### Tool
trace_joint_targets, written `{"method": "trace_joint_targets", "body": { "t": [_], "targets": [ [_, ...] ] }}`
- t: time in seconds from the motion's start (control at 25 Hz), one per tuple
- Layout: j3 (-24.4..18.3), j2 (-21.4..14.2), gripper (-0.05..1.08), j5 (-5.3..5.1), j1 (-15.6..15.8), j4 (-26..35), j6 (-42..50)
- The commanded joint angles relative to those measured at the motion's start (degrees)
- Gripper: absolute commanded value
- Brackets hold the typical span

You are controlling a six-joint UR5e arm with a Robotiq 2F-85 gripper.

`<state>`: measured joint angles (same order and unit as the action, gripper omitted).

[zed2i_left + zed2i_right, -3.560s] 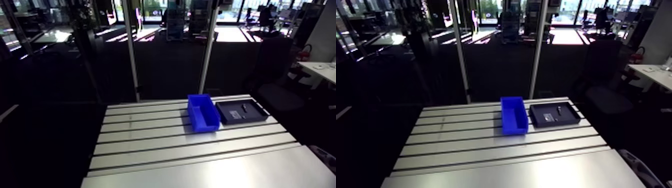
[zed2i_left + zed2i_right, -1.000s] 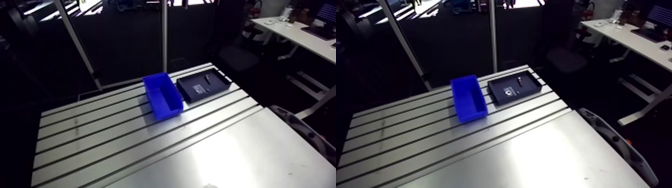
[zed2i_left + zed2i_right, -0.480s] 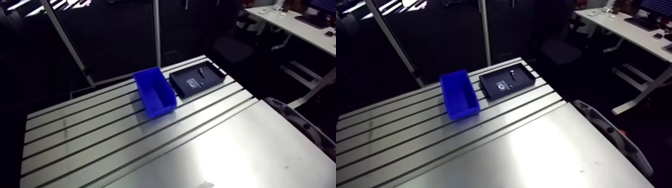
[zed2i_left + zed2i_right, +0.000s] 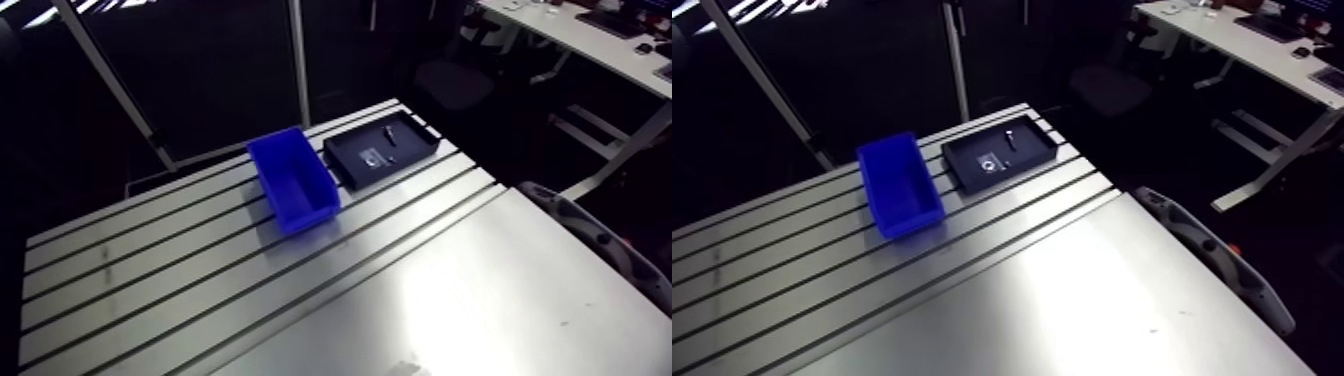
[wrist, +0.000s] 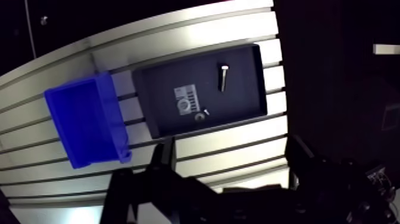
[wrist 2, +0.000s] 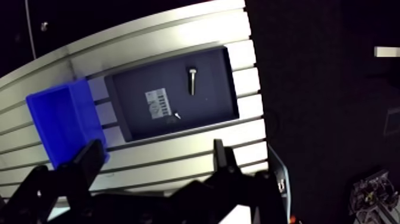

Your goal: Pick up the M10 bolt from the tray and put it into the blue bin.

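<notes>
A short silver M10 bolt (image 5: pixel 222 78) lies loose in the black tray (image 5: pixel 244 101), on the side away from the blue bin (image 5: pixel 86 127). The bin stands empty right beside the tray on the slotted table (image 4: pixel 450 290). In the arm view the bolt (image 4: pixel 390 135) is a small pale mark in the tray (image 4: pixel 400 160), and the bin (image 4: pixel 293 182) sits to its left. My gripper (image 5: pixel 232 156) hangs high over the table in the wrist view, open, with nothing between its fingers. The tray lies ahead of the fingertips. The arm view does not show the gripper.
The tray also holds a white label (image 5: pixel 186 95), a tiny screw (image 5: pixel 205 111) and a small ring-shaped part (image 5: pixel 199 117). Two slanted metal posts (image 4: pixel 297 50) rise behind the table. A grey curved rail (image 4: pixel 590 235) runs along the table's right edge.
The arm view has swung and tilted further down, so the camera has moved. Bin, tray and bolt keep their places on the table.
</notes>
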<state>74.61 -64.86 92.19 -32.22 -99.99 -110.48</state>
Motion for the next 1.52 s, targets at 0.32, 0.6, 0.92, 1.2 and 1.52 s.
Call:
{"method": "trace_joint_targets", "body": {
  "t": [0.32,0.6,0.92,1.2,1.52],
  "targets": [
    [4.6,3.4,0.01,-0.92,-1.4,-7.2,-1.4],
    [5.8,6.0,0.01,-2.06,-3.0,-9.8,-1.8],
    [6.7,7.1,0.11,-3.73,-3.6,-10.5,-1.7],
    [8.7,8.1,0.34,-3.73,-3.5,-14.1,-1.5],
    [9.0,10.3,0.49,-2.94,-3.5,-15.5,-0.7]
  ]
}}
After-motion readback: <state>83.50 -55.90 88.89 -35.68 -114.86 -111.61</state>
